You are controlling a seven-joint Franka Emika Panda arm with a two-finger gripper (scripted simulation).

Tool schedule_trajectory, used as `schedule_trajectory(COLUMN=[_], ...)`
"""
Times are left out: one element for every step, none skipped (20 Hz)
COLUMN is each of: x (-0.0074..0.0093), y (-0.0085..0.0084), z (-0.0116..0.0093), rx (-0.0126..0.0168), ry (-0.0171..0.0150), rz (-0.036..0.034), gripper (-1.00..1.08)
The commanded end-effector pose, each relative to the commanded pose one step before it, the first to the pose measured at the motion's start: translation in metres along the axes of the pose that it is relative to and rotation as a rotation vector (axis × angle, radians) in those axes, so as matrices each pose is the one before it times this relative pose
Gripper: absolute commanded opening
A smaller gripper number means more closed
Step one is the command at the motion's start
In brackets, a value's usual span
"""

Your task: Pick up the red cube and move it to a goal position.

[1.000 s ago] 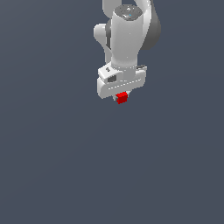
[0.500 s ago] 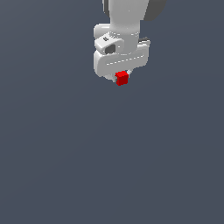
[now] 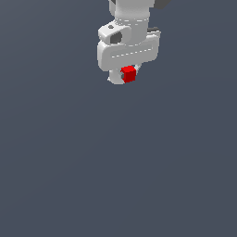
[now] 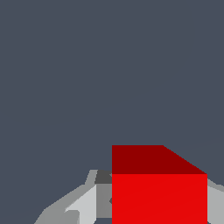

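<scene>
Since earlier frames, white robot gripper (image 3: 126, 76) risen toward exterior view's top, carrying tiny bright red cube (image 3: 128, 74) along. Jaws clamped on cube's sides, cube clear of plain grey-blue floor (image 3: 115, 176). Lift likely for transport; goal marker not visible.

Background: flat, uniform slate-grey surface (image 3: 115, 176) fills the exterior view edge to edge; same plain grey in the wrist view. No markings, edges or texture discernible; whether floor or bench cannot be told
</scene>
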State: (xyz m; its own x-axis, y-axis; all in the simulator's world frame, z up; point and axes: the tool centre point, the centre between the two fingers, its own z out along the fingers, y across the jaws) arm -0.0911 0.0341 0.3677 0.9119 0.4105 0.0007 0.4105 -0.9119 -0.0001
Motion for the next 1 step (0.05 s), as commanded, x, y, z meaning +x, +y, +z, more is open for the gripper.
schedule_trajectory(x=[0.00028], y=[0.0002], z=[-0.00037], rx=[0.00023], ry=[-0.00054], rz=[-0.00003], gripper=[-1.0])
